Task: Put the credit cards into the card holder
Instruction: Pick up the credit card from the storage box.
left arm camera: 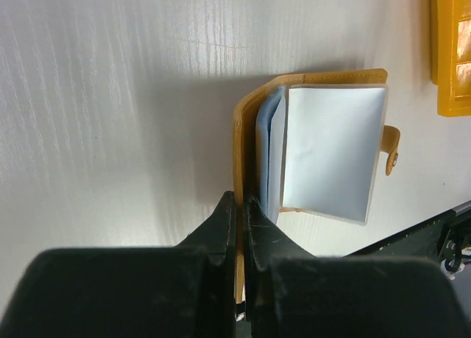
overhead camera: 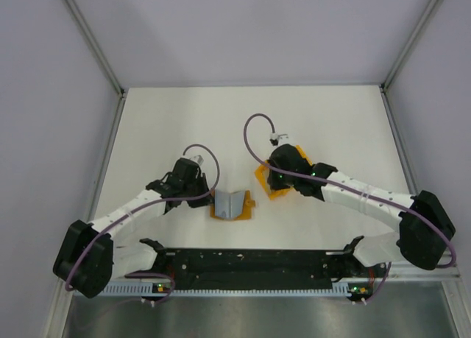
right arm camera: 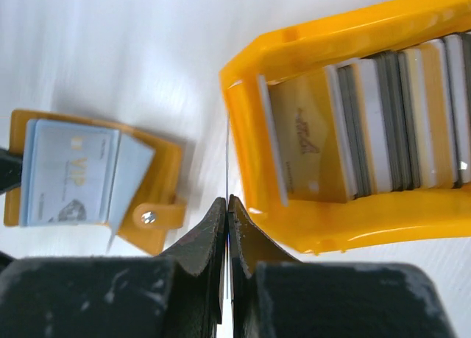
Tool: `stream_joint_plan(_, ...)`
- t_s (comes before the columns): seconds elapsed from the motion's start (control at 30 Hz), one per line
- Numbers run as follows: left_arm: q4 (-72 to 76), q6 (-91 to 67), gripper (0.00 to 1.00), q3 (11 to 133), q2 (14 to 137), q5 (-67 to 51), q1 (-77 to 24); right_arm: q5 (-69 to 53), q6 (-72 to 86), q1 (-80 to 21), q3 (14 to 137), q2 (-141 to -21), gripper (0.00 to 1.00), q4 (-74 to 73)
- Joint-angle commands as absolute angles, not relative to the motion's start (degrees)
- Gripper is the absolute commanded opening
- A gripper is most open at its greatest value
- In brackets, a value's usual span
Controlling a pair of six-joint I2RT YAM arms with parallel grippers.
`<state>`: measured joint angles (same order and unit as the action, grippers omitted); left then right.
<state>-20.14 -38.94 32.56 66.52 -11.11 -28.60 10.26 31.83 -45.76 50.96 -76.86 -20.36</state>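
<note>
The mustard-orange card holder (overhead camera: 232, 204) lies open on the table, grey sleeves up. My left gripper (left arm camera: 241, 202) is shut on its left cover (left arm camera: 241, 124), with the sleeves (left arm camera: 331, 154) fanned to the right. It also shows in the right wrist view (right arm camera: 88, 172) with a VIP card in a sleeve. The credit cards (right arm camera: 397, 121) stand in a row inside a bright orange bin (right arm camera: 324, 227). My right gripper (right arm camera: 227, 205) is shut on one thin card (right arm camera: 227, 154), seen edge-on, held beside the bin's left end.
The bright orange bin (overhead camera: 274, 182) sits right of the card holder, partly under my right arm. A black rail (overhead camera: 250, 261) runs along the near edge. Grey walls close the back and sides.
</note>
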Motion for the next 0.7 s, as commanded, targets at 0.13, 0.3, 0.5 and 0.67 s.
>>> stream_joint_plan(0.13, -18.5, -37.2, 0.0, 31.6, 62.1, -7.9, -28.9, 16.6, 30.0, -54.2, 51.1, -78.2, 0.0, -24.7)
stream_joint_plan(0.3, -17.8, -37.4, 0.0, 29.7, 59.5, -7.8, -29.0, 18.4, 30.2, -57.3, 50.3, -80.0, 0.0, -27.2)
stream_joint_plan(0.5, -16.6, -37.9, 0.0, 27.4, 58.4, -8.4, -29.0, 18.4, 31.5, -59.8, 51.4, -85.0, 0.0, -28.5)
stream_joint_plan(0.67, -15.4, -38.1, 0.0, 25.7, 58.0, -8.6, -28.9, 19.2, 32.6, -61.3, 52.6, -88.7, 0.0, -28.7)
